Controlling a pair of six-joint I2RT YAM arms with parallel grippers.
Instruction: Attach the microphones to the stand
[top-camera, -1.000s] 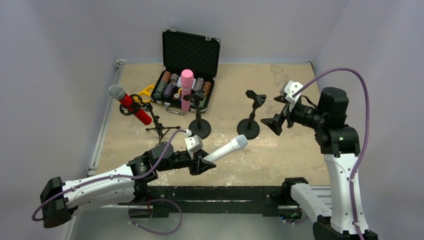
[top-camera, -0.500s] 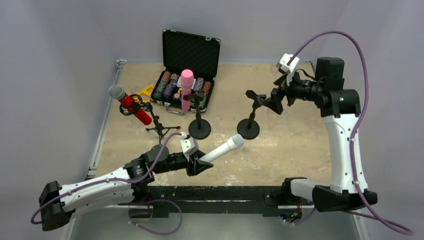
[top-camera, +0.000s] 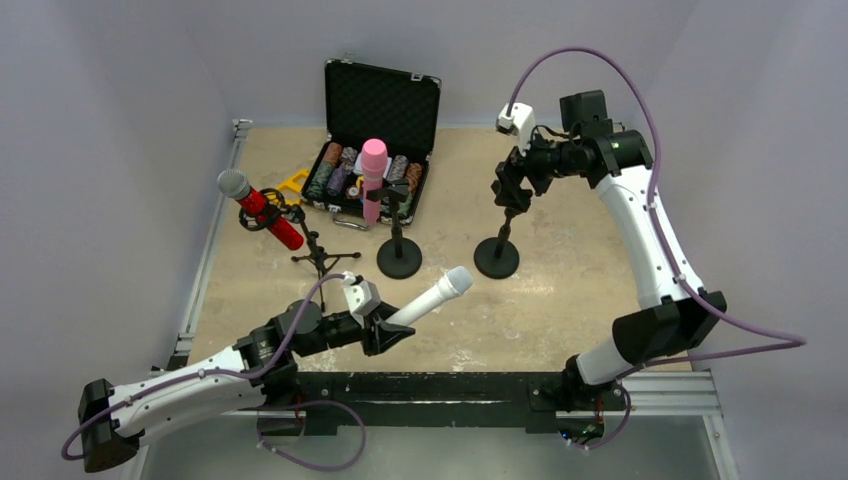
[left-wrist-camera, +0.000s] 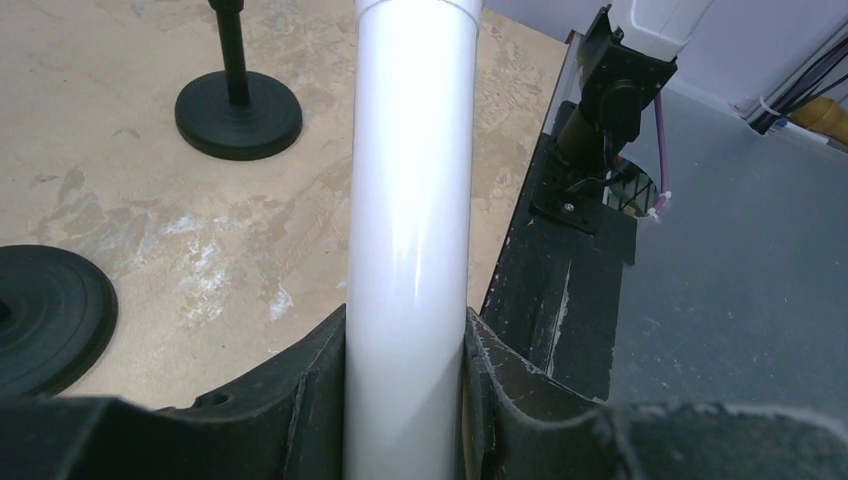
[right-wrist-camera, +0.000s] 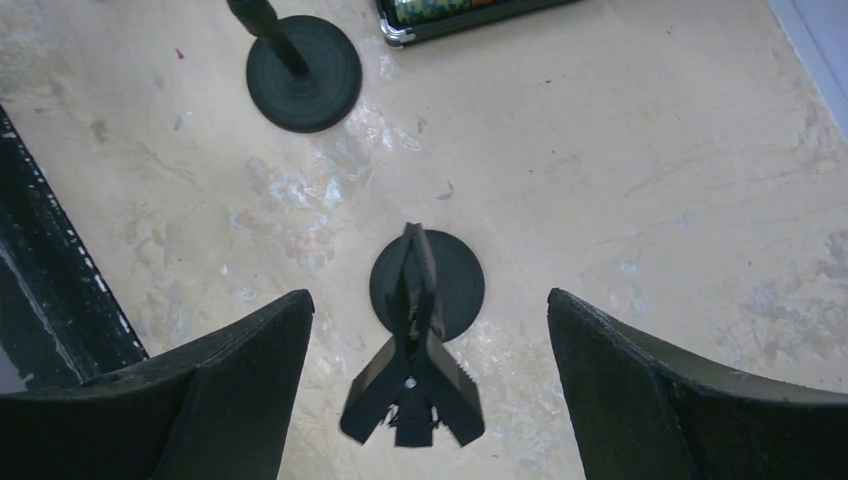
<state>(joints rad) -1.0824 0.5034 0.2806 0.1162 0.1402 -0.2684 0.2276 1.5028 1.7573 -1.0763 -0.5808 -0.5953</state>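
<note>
My left gripper (top-camera: 385, 330) is shut on the white microphone (top-camera: 425, 298), held slanted above the table's near side; its white barrel (left-wrist-camera: 410, 200) fills the left wrist view between the fingers. My right gripper (top-camera: 508, 188) is open, right above the empty clip of the right round-base stand (top-camera: 497, 256). In the right wrist view the clip (right-wrist-camera: 412, 385) and the stand's base (right-wrist-camera: 450, 285) lie between my spread fingers (right-wrist-camera: 240, 390). The pink microphone (top-camera: 373, 178) sits in the middle stand (top-camera: 399, 262). The glittery red microphone (top-camera: 262, 210) sits in the tripod stand (top-camera: 320, 255) at left.
An open black case of poker chips (top-camera: 370, 170) stands at the back behind the stands. A yellow object (top-camera: 294, 182) lies left of it. A black rail (top-camera: 440, 385) runs along the near edge. Walls close in on both sides.
My right arm has swung left and back, bringing its open gripper over the empty stand's clip. My left gripper has drawn slightly left with the white microphone.
</note>
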